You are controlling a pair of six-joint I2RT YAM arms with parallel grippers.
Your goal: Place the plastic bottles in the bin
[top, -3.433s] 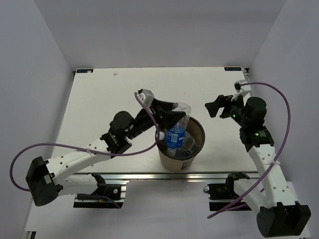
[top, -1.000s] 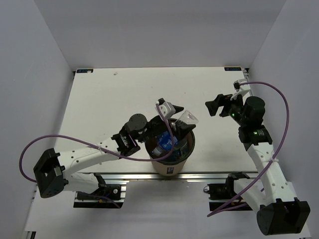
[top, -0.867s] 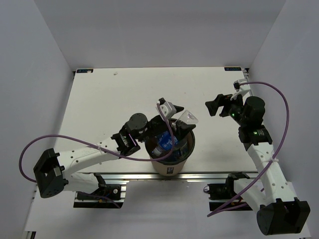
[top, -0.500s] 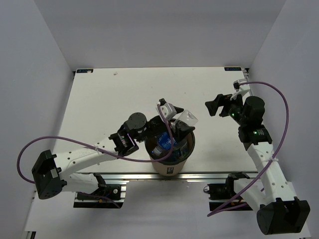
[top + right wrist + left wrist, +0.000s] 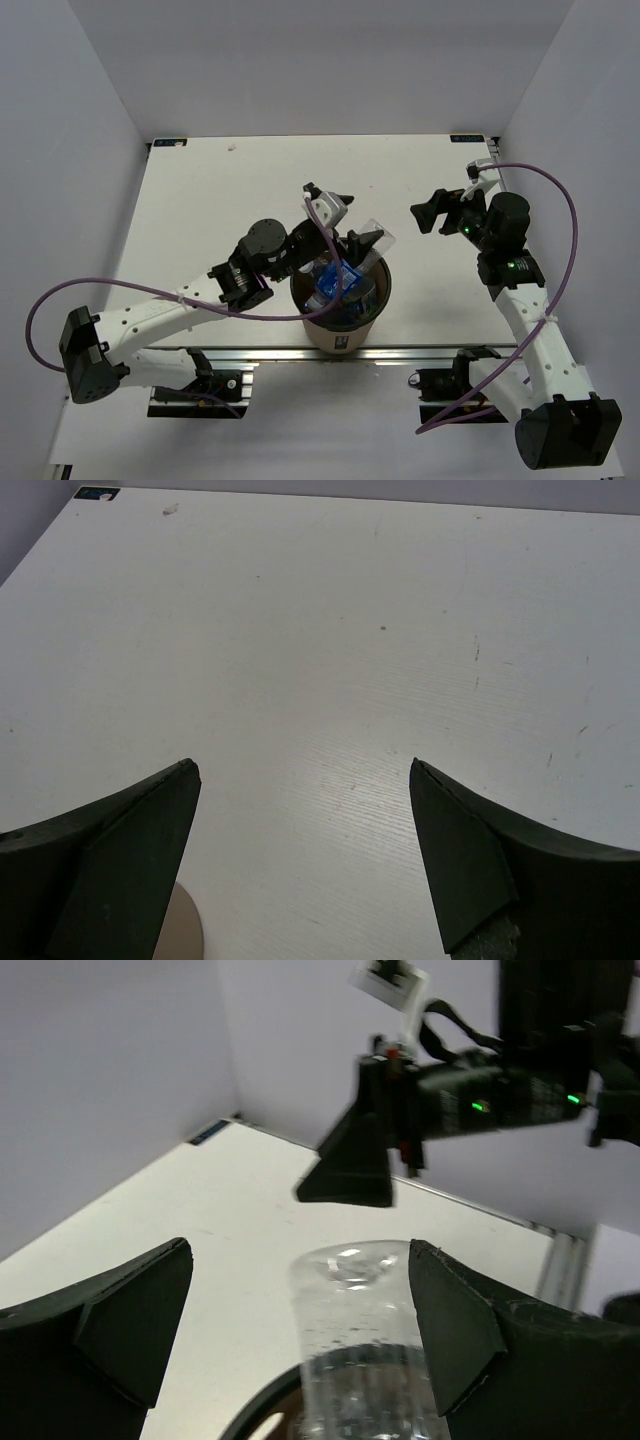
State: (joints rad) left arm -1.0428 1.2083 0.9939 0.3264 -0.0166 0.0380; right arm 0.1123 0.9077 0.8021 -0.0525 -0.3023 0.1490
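left gripper (image 5: 300, 1260): jaws wide, straddling the upturned clear end of a plastic water bottle (image 5: 355, 1360) with a gap on the left side only, so no grip on it. Bottle stands tilted in the brown bin (image 5: 345, 338), blue label down inside, clear end poking above the dark rim toward the far right. Cap not visible; I take it to be pointing down

my read: bottle is propped by the bin wall or by whatever is under it, which is why it sits proud instead of dropping flat. Clear plastic shows next to it inside the bin, likely other bottles; can't count them

right gripper (image 5: 300, 780): fingers spread, nothing between them, hovering over bare white table (image 5: 330, 630), well clear of the bin on the right. Looks parked out of the left arm's way

no bottles visible on the table in top view, so task looks near done. Risk: left fingers clipping the protruding end on the way out could tip the bottle or the bin
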